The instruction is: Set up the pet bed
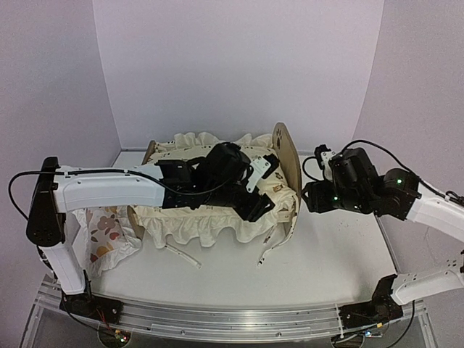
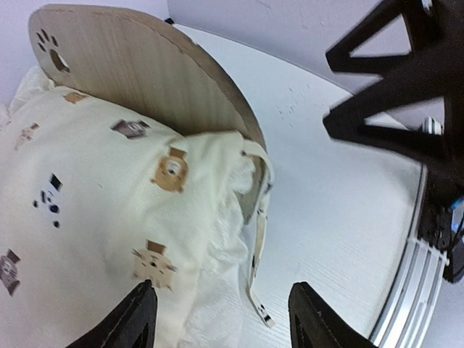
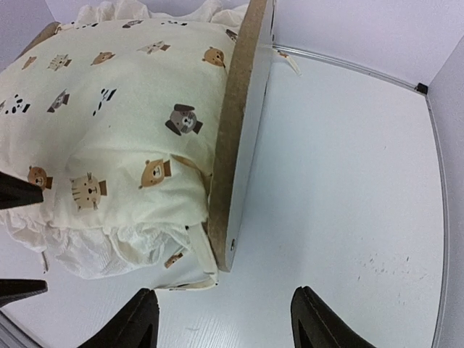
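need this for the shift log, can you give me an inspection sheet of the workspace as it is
surface: white table, faint specks right of the bed.
job's things: light-wood pet bed with arched headboard, cream ruffled animal-print cushion lying in it, ties loose.
clutter: small white pillow with orange-brown prints, left of the bed.
pincers: left pincer open over the cushion's corner; right pincer open beside the headboard, holding nothing.
cables: black cables looping off both arms.
surroundings: pale lilac walls, metal rail at the near edge.

White table (image 1: 341,254) bears the pet bed (image 1: 287,156) mid-table and a printed pillow (image 1: 109,235) at left
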Action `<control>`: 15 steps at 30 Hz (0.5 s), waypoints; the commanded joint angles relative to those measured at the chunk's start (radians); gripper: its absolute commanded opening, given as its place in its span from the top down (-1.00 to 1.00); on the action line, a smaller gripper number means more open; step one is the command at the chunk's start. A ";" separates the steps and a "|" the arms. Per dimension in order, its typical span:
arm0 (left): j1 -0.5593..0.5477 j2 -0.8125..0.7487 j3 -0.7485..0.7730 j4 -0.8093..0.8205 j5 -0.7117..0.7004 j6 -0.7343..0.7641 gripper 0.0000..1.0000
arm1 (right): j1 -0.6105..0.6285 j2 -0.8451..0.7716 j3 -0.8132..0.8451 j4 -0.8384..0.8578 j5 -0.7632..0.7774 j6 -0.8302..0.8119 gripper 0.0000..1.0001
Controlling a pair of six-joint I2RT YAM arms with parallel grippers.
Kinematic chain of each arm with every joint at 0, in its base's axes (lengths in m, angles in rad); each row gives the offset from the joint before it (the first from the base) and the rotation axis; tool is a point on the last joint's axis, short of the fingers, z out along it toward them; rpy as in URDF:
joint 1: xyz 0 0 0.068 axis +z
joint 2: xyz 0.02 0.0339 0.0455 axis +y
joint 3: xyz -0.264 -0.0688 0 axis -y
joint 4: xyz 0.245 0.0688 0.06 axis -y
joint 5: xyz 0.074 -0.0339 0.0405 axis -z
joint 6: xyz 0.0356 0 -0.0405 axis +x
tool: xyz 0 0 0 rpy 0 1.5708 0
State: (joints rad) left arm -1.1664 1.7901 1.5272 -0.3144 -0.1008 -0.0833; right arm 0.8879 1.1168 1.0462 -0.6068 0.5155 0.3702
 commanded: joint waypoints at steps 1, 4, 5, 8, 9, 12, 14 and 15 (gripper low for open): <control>-0.030 -0.008 -0.096 0.012 0.075 -0.066 -0.15 | -0.002 -0.073 -0.049 -0.088 -0.063 0.106 -0.26; -0.030 0.035 -0.137 0.082 0.048 -0.132 0.02 | -0.002 -0.094 -0.082 -0.097 -0.116 0.141 -0.26; -0.030 0.053 -0.143 0.108 0.040 -0.151 0.05 | -0.002 -0.096 -0.090 -0.102 -0.131 0.147 -0.25; -0.030 0.131 -0.126 0.148 0.034 -0.172 0.09 | -0.001 -0.102 -0.103 -0.117 -0.151 0.161 -0.24; -0.030 0.162 -0.110 0.149 0.026 -0.174 0.10 | -0.002 -0.107 -0.107 -0.121 -0.158 0.164 -0.23; -0.028 0.237 -0.059 0.147 -0.011 -0.186 0.17 | -0.002 -0.122 -0.119 -0.125 -0.170 0.168 -0.22; -0.029 0.287 -0.029 0.148 -0.037 -0.199 0.20 | -0.002 -0.136 -0.127 -0.125 -0.171 0.167 -0.22; -0.029 0.314 -0.016 0.149 -0.050 -0.205 0.22 | -0.001 -0.141 -0.130 -0.124 -0.170 0.164 -0.22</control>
State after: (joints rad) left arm -1.1988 2.0321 1.4221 -0.2149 -0.0873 -0.2448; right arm 0.8867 1.0122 0.9264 -0.7231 0.3690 0.5137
